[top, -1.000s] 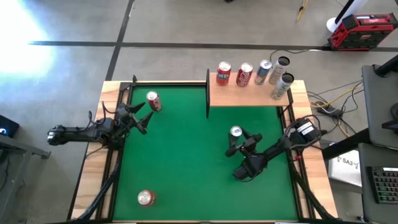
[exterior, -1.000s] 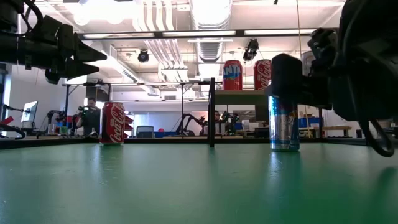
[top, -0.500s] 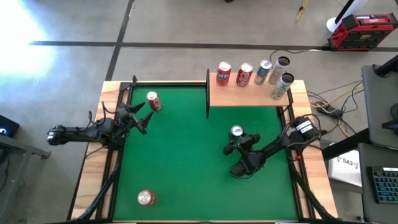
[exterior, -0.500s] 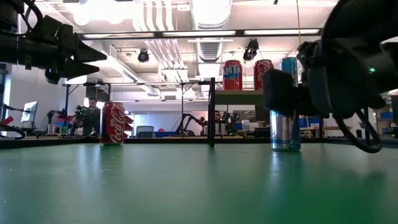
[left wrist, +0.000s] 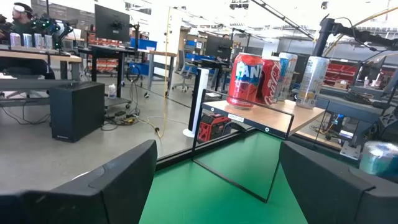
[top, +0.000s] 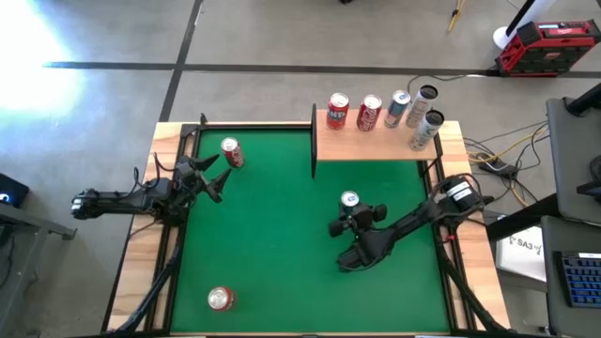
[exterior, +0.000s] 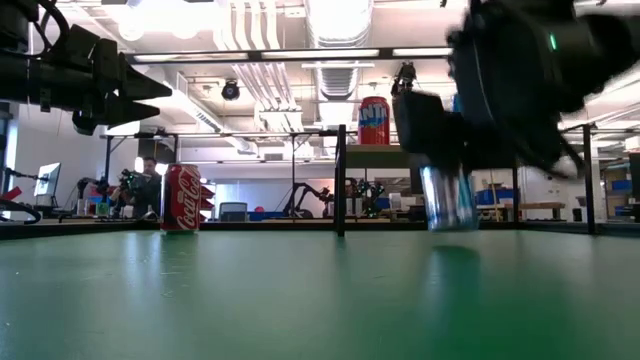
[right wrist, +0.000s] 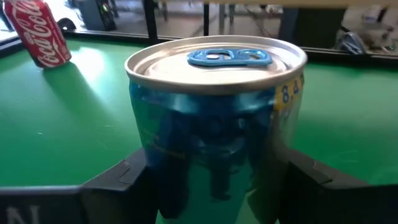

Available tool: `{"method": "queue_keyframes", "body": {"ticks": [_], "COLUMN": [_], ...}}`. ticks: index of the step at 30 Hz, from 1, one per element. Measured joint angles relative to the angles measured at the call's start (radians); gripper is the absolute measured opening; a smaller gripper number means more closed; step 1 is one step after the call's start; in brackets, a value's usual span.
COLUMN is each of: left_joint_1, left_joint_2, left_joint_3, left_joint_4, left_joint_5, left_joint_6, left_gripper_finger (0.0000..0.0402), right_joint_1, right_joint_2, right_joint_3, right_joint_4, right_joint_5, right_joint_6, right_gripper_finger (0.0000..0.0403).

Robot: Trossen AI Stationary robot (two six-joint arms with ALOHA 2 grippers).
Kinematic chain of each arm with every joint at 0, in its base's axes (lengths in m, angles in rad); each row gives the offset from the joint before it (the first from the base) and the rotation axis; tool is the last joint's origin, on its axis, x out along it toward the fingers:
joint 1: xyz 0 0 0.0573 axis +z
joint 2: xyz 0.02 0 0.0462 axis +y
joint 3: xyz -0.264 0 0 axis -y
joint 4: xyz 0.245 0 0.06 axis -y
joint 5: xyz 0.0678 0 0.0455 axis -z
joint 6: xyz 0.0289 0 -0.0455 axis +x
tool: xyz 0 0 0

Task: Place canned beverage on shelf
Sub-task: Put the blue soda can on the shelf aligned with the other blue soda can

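Blue can (top: pixel 349 199) is clamped between my right gripper's (top: pixel 354 215) fingers, above the green felt (top: pixel 272 235); my left gripper (top: pixel 212 174) waits mostly open, holding nothing.

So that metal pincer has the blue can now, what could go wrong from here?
Two things, I'd guess. The right pincer grips the slim blue-and-silver can around its upper half, so it could tip or slip when lifted. And the small light-wood shelf already carries five cans, leaving bare board mainly near its front, so the newcomer could knock one over.
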Motion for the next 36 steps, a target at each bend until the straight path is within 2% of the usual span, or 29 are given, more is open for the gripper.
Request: {"method": "queue_keyframes", "body": {"ticks": [5,9,10,14,17,20,29,36], "left_joint_1": [0.000,0.000,0.000,0.000,0.000,0.000,0.000,0.000], "left_joint_2": [0.000,0.000,0.000,0.000,0.002,0.005,0.007,0.008], "left_joint_3": [0.000,0.000,0.000,0.000,0.000,0.000,0.000,0.000], "left_joint_4": [0.000,0.000,0.000,0.000,0.000,-0.002,-0.002,-0.002], "left_joint_5": [0.000,0.000,0.000,0.000,0.000,0.003,0.005,0.005], "left_joint_6": [0.000,0.000,0.000,0.000,0.000,0.000,0.000,0.000], "left_gripper_finger": [0.0324,0.0324,0.0324,0.0324,0.0324,0.0324,0.0324,0.0324], "right_joint_1": [0.000,0.000,0.000,-0.019,-0.027,-0.039,-0.140,-0.237], "right_joint_2": [-0.031,-0.052,-0.060,-0.145,-0.201,-0.262,-0.441,-0.505], "right_joint_3": [0.188,0.299,0.311,0.289,0.270,0.240,0.132,0.068], "right_joint_4": [-0.348,-0.629,-0.654,-0.647,-0.650,-0.643,-0.649,-0.647], "right_joint_5": [-0.078,-0.084,-0.081,-0.065,-0.004,-0.005,-0.003,0.039], "right_joint_6": [0.178,0.341,0.364,0.318,0.318,0.304,0.216,0.165], "right_gripper_finger": [0.0216,0.0216,0.0216,0.0218,0.0219,0.0220,0.0221,0.0222]}}
